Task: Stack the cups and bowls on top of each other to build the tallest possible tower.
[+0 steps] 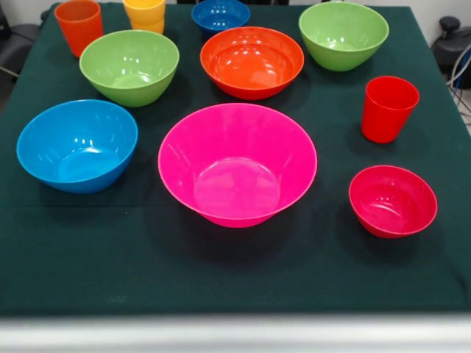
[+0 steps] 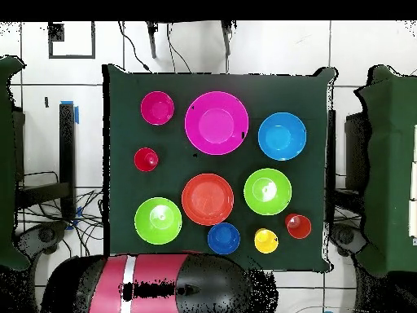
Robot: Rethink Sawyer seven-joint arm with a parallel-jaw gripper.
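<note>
pink bowl (image 1: 237, 163) centre of front view | sky blue bowl (image 1: 77, 145) left | small red bowl (image 1: 392, 200) lower right | red cup (image 1: 388, 108) right | orange cup (image 1: 79, 26), yellow cup (image 1: 145, 15) top left | nothing stacked | gripper unseen, state unknown; robot base (image 2: 151, 285) bottom of overhead

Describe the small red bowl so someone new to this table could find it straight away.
Front view: start at the large pink bowl in the middle of the green cloth. Look to its right, nearer the camera: the small red bowl sits upright below the red cup. It is wide and shallow, the cup tall and narrow.
</note>
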